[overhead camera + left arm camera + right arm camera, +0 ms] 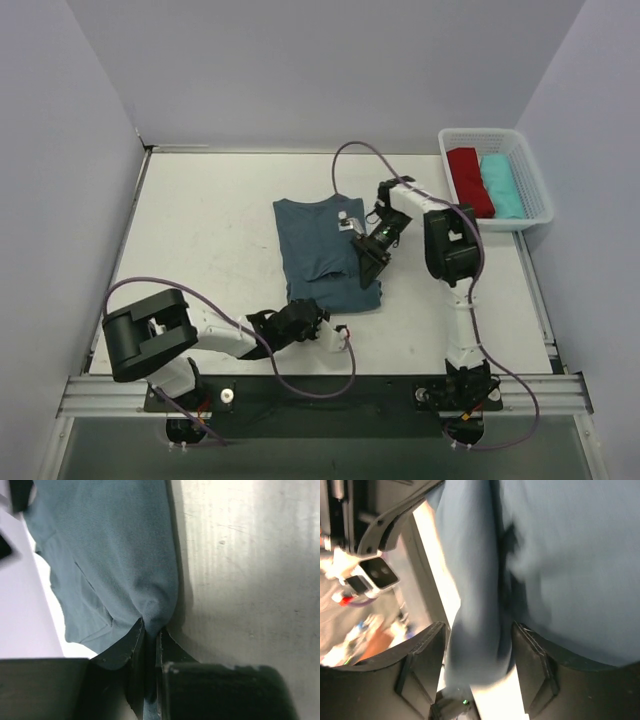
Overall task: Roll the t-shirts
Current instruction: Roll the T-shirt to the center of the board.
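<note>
On the table (200, 230), the t-shirt (315, 240) runs near-to-far, left tool (150, 632) clamped on its hem, right tool (479, 630) spread astride its edge.

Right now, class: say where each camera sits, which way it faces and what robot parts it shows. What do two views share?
Top external: above and behind the bases, looking down on the table, t-shirt and basket; both arms show.
Left wrist: on the left gripper, facing along the table; its fingers pinch the t-shirt's edge.
Right wrist: on the right gripper, close over cloth; its fingers flank a fold.
Shared: the t-shirt, in all three.
</note>
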Motion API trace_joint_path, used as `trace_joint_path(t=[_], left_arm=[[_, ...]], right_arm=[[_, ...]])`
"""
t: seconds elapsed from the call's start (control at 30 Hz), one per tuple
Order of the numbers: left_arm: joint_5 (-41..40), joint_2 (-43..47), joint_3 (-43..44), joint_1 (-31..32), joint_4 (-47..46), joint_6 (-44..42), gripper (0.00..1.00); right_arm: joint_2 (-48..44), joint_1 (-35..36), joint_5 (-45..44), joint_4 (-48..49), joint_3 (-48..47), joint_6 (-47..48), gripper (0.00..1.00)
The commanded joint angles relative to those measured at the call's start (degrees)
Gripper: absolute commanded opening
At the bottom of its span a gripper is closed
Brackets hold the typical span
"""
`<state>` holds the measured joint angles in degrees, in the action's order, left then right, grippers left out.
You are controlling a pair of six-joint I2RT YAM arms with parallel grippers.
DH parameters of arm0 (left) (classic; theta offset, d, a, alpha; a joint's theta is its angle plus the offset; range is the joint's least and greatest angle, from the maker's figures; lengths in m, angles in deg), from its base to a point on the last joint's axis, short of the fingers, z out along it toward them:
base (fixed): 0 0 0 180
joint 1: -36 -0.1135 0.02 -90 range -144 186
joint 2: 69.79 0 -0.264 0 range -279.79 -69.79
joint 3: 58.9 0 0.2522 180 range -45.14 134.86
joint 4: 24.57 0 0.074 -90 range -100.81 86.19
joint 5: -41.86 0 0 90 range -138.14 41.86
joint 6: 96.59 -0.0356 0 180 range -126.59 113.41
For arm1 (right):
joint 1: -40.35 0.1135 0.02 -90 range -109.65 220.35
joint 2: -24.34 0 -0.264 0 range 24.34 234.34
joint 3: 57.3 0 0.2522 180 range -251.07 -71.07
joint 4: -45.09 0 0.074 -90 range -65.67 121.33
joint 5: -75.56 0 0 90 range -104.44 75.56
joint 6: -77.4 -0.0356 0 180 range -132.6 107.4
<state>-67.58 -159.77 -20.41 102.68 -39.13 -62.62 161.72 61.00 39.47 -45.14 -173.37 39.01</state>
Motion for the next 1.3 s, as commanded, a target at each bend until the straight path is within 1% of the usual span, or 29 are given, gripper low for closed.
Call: trace_joint_path(t=[0.0, 0.03, 0.07, 0.13, 0.17, 0.2, 0.23, 0.27, 0.3, 0.33, 0.37, 0.4, 0.43, 0.47, 0.5, 0.53, 0.63, 0.67, 0.7, 0.77, 0.9, 1.03, 1.1, 1.2, 1.23, 1.27], left_arm=[[8.5, 5.9, 5.2, -3.6, 18.4, 9.3, 0.08], [12.7, 8.6, 5.5, -5.4, 19.3, 10.2, 0.07], [15.0, 9.8, 5.8, -6.4, 21.0, 10.5, 0.06], [19.4, 11.9, 6.3, -8.2, 22.9, 11.3, 0.06], [21.8, 12.3, 7.5, -8.7, 25.7, 11.6, 0.06], [24.3, 12.7, 8.0, -9.6, 27.1, 11.8, 0.06], [28.0, 13.2, 8.5, -11.1, 28.2, 12.6, 0.06], [30.0, 13.2, 9.6, -11.6, 30.3, 12.4, 0.06], [31.5, 13.3, 10.1, -12.3, 31.1, 12.0, 0.06], [32.8, 13.1, 10.3, -12.5, 31.7, 11.5, 0.06], [33.3, 13.0, 11.2, -12.9, 31.7, 11.6, 0.07], [34.3, 12.6, 11.7, -13.3, 32.4, 11.3, 0.08], [35.7, 12.5, 12.0, -13.6, 33.3, 11.0, 0.08], [36.2, 12.5, 12.4, -13.9, 33.4, 11.0, 0.09], [37.2, 12.6, 12.6, -14.2, 33.5, 10.9, 0.09], [37.5, 12.6, 12.7, -14.5, 33.8, 10.9, 0.09], [39.0, 12.9, 12.7, -14.6, 34.1, 10.5, 0.09], [39.4, 12.9, 12.8, -14.6, 34.3, 10.2, 0.09], [39.8, 12.8, 13.1, -14.6, 34.7, 10.2, 0.09], [40.3, 12.2, 13.8, -15.0, 35.6, 10.2, 0.09], [41.7, 11.8, 15.2, -15.8, 36.6, 11.6, 0.09], [42.6, 12.1, 16.7, -16.7, 36.7, 12.7, 0.09], [43.5, 12.1, 17.2, -17.4, 37.5, 13.2, 0.09], [44.1, 12.5, 17.5, -17.6, 39.0, 13.0, 0.09], [44.2, 12.5, 17.5, -18.0, 39.3, 12.9, 0.09], [44.4, 12.7, 17.5, -18.2, 40.1, 12.7, 0.09]], right_arm=[[-20.7, -9.2, 3.0, 7.4, 7.9, -0.5, 0.56], [-24.5, -9.8, 2.3, 10.6, 14.0, -0.8, 0.57], [-32.4, -10.4, 1.2, 18.2, 17.5, -1.2, 0.61], [-41.0, -10.2, -1.3, 25.9, 25.6, 0.4, 0.63], [-49.5, -9.7, -2.2, 33.2, 33.4, 1.8, 0.65], [-54.0, -9.0, -3.4, 37.6, 38.7, 4.0, 0.71], [-58.5, -6.9, -4.9, 42.1, 43.5, 4.8, 0.73], [-66.8, -5.4, -6.5, 50.2, 53.1, 6.3, 0.74], [-70.8, -3.6, -7.5, 54.0, 57.3, 8.7, 0.77], [-74.6, 0.2, -8.4, 58.1, 61.4, 8.9, 0.79], [-81.0, 2.5, -10.5, 65.8, 69.2, 8.5, 0.86], [-83.7, 4.5, -11.3, 69.4, 72.2, 7.6, 0.88], [-88.3, 8.8, -12.0, 74.7, 75.3, 7.5, 0.89], [-89.9, 10.8, -14.3, 76.0, 77.4, 7.6, 0.91], [-91.2, 12.8, -15.8, 78.9, 80.7, 7.7, 0.91], [-92.6, 16.6, -17.0, 81.0, 81.8, 7.8, 0.91], [-91.9, 21.9, -20.6, 83.0, 83.6, 8.8, 0.90], [-91.4, 23.2, -23.6, 84.9, 84.2, 8.4, 0.90], [-90.5, 24.1, -24.9, 88.7, 85.3, 8.5, 0.90], [-89.1, 26.1, -26.7, 91.8, 86.0, 9.2, 0.90], [-84.2, 26.8, -27.7, 94.5, 86.0, 10.8, 0.90], [-81.6, 26.9, -26.7, 96.7, 87.2, 11.8, 0.90], [-79.7, 27.1, -27.6, 98.5, 87.7, 11.6, 0.90], [-76.5, 27.2, -30.2, 99.4, 86.8, 9.4, 0.82], [-75.9, 26.9, -31.5, 98.6, 86.0, 8.8, 0.75], [-75.2, 26.6, -31.8, 97.8, 84.1, 7.3, 0.70]])
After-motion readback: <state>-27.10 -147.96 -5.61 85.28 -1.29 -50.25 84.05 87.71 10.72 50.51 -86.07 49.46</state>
